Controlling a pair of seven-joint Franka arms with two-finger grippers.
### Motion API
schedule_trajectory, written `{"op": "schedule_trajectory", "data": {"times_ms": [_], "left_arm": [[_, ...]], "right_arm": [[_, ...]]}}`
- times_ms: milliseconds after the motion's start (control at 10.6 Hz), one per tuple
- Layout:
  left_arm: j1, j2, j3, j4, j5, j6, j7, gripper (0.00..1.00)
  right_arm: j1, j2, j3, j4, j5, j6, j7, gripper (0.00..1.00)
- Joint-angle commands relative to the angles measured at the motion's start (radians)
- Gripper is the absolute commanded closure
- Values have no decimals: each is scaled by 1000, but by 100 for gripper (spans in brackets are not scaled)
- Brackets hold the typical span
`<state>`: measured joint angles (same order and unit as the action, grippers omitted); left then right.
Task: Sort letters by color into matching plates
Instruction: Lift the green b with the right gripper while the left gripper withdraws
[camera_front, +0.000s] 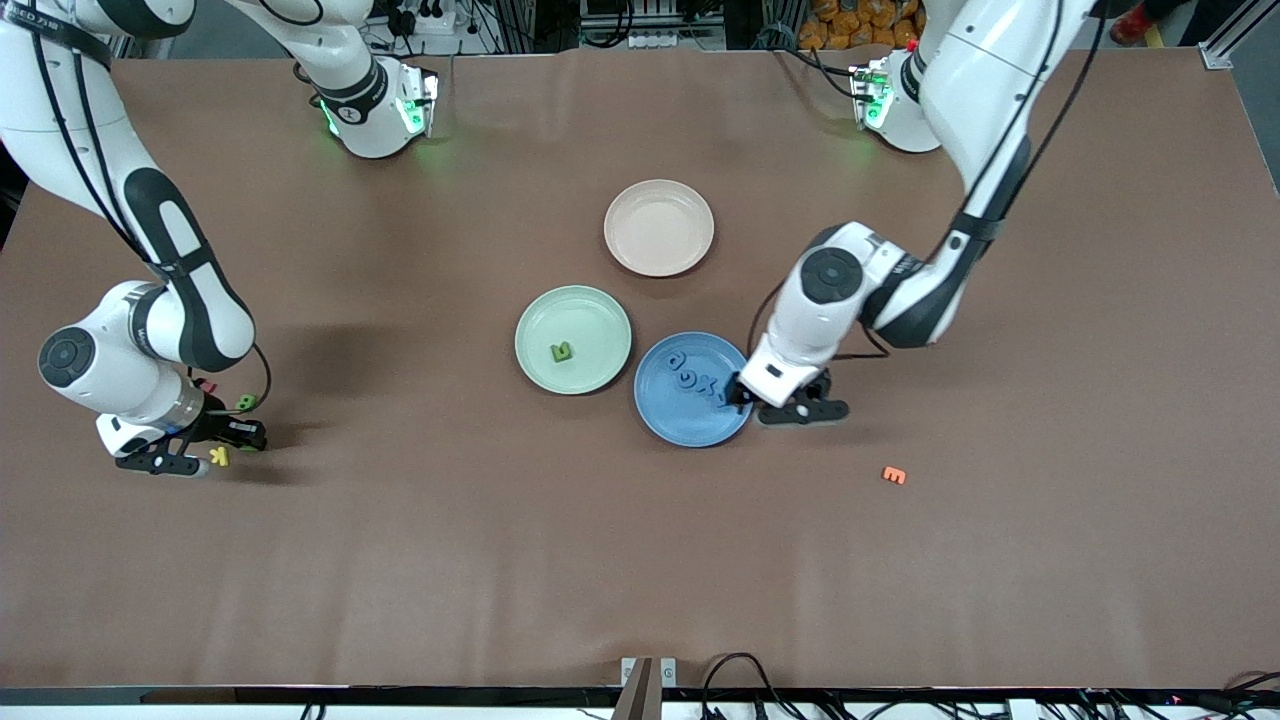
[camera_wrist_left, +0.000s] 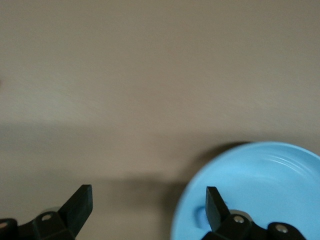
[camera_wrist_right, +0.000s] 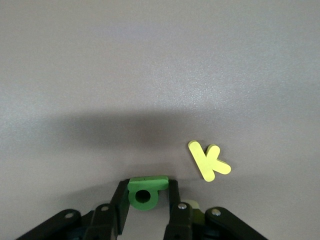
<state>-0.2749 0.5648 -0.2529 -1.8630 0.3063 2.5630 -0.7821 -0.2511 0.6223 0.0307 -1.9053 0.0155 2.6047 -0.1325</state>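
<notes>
Right gripper (camera_wrist_right: 147, 200): fingers clenched on a green letter (camera_wrist_right: 145, 190) low over the table (camera_front: 500, 560), far toward the right arm's end from the blue plate (camera_front: 668, 412); a yellow K (camera_front: 219, 456) lies just beside it, another green letter (camera_front: 245, 402) and a red one (camera_front: 208, 385) close by. Left gripper (camera_front: 772, 402): fingers released, spread wide, holding nothing, straddling the blue plate's rim at its edge toward the left arm's end. Blue plate: holds four blue letters (camera_front: 696, 378). Pale green plate (camera_front: 590, 364): just beside the blue plate, holds one green letter (camera_front: 563, 351). Beige-pink plate (camera_front: 659, 228): farther from the front camera than the blue plate. Orange letter (camera_front: 894, 475): on the table, nearer the front camera than the blue plate, toward the left arm's end.
</notes>
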Motion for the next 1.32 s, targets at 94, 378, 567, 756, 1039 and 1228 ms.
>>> {"op": "schedule_trajectory", "data": {"times_ms": [94, 378, 567, 756, 1039, 1228], "left_arm": [[94, -36, -8, 50, 24, -118, 209, 0], [124, -29, -9, 142, 11, -223, 297, 0], [135, -22, -9, 183, -22, -227, 319, 0], [160, -14, -9, 218, -68, -228, 372, 0], [200, -5, -8, 296, -85, -355, 507, 0], [215, 0, -6, 375, -119, -482, 604, 0]], "right_arm": [[25, -24, 21, 3, -11, -3, -36, 78], [65, -45, 34, 0, -11, -6, -33, 82], [108, -52, 34, -1, -11, -8, -32, 84], [153, -67, 34, -1, -11, -8, -29, 86], [232, -84, 34, 0, -9, -37, -24, 87], [295, -82, 44, 2, -9, -40, -12, 87]]}}
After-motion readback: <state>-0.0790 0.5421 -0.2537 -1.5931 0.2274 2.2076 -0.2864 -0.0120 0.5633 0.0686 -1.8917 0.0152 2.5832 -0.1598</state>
